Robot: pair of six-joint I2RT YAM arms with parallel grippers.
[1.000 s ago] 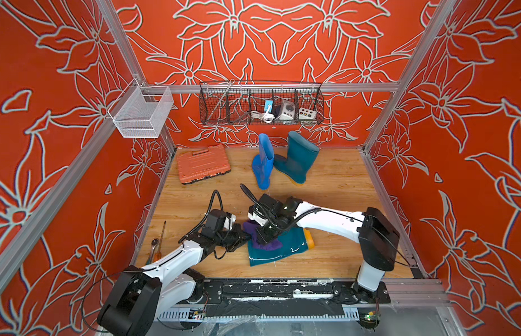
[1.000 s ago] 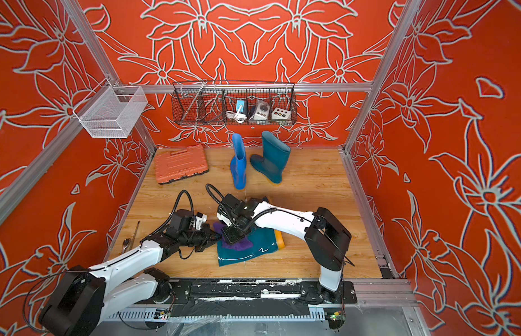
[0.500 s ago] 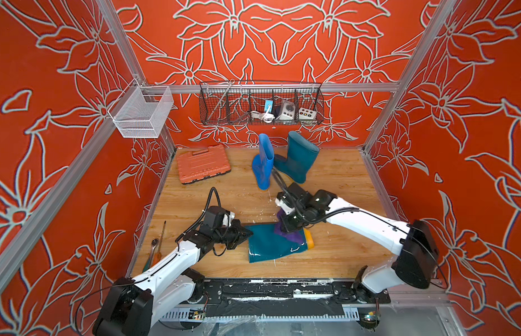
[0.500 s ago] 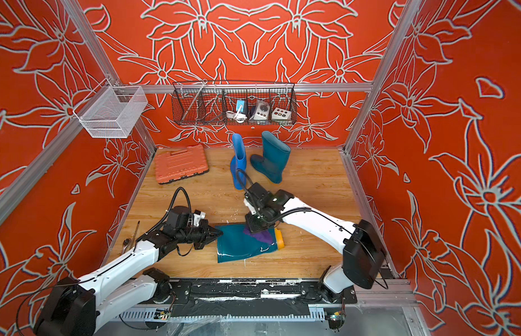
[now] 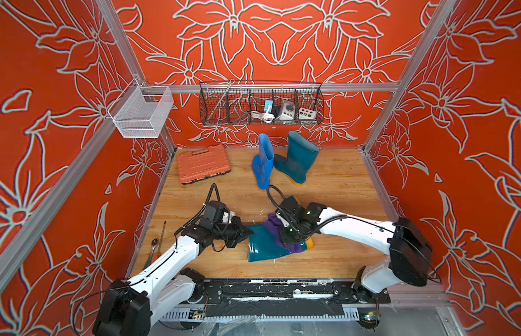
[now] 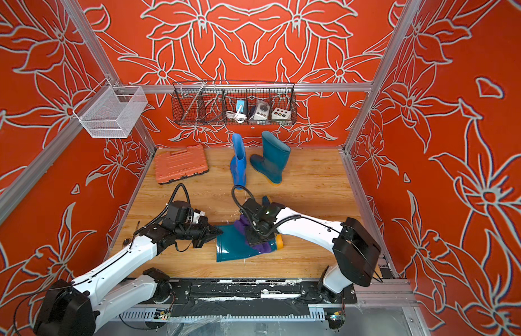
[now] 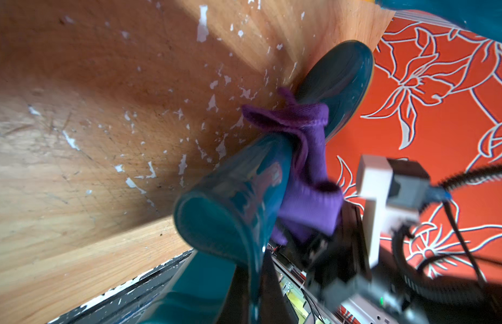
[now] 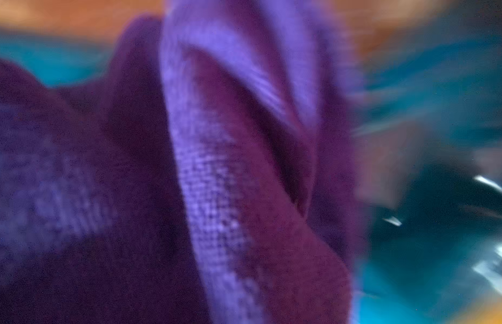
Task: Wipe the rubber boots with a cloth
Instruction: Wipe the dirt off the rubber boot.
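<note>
The right pincer (image 5: 287, 237) is closed on the cloth (image 5: 272, 222) and presses the purple bunch down onto the lying boot (image 5: 262, 244) near its ankle. Its wrist view is filled with cloth (image 8: 216, 196) folds against blurred teal. The left pincer (image 5: 247, 232) is closed too, pinched on the rim of that boot's mouth (in its wrist view the lying boot (image 7: 244, 190) runs right down to the fingers, which are hard to make out).

In both top views the lying boot rests on its side on the wooden floor (image 5: 340, 186), mouth toward 9 o'clock and orange sole toward 3 o'clock. At 12 o'clock from it the blue boot (image 5: 263, 163) and the upright teal boot (image 5: 297, 157) stand just beside each other. The case (image 5: 202, 164) lies flat at 11 o'clock.
</note>
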